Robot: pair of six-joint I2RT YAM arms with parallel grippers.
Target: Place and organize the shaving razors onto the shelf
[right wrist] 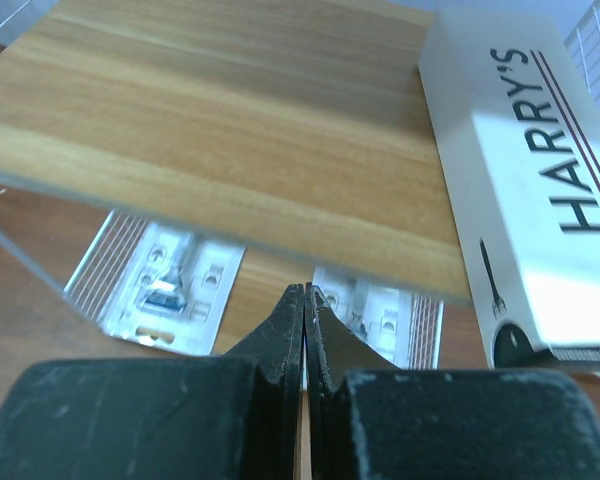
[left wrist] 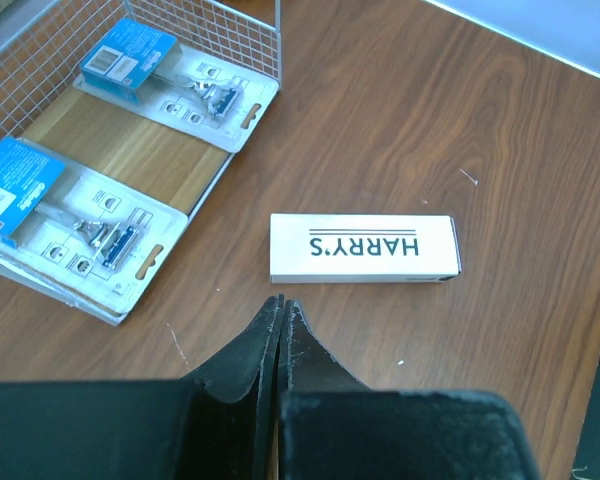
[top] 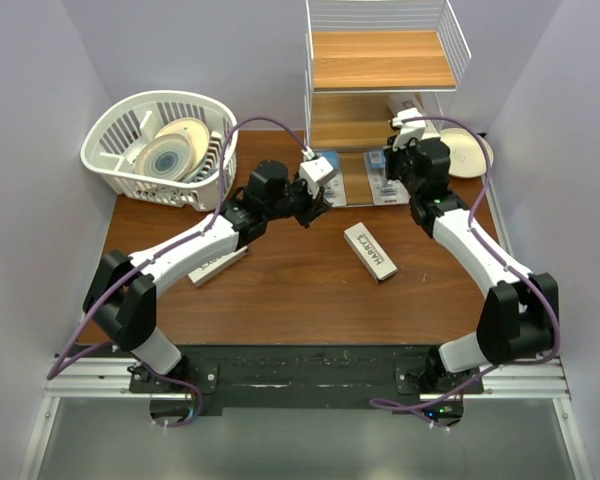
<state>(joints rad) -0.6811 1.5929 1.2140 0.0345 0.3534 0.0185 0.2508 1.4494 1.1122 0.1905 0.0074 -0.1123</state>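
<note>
The shelf (top: 380, 60) stands at the back, a white wire rack with wooden tiers. Two blister-pack razors (top: 330, 178) (top: 380, 182) lie on its bottom tier; they also show in the left wrist view (left wrist: 170, 80) (left wrist: 70, 215). One HARRY'S box (right wrist: 525, 200) lies on the middle tier. A second HARRY'S box (top: 370, 250) (left wrist: 363, 247) lies on the table just beyond my left gripper (left wrist: 282, 305), which is shut and empty. A third box (top: 217, 265) lies partly under the left arm. My right gripper (right wrist: 304, 292) is shut and empty at the middle tier's front edge.
A white slatted basket (top: 115, 150) holding round cream plates stands at the back left. Another cream plate (top: 472, 155) lies right of the shelf behind the right arm. Walls close in on both sides.
</note>
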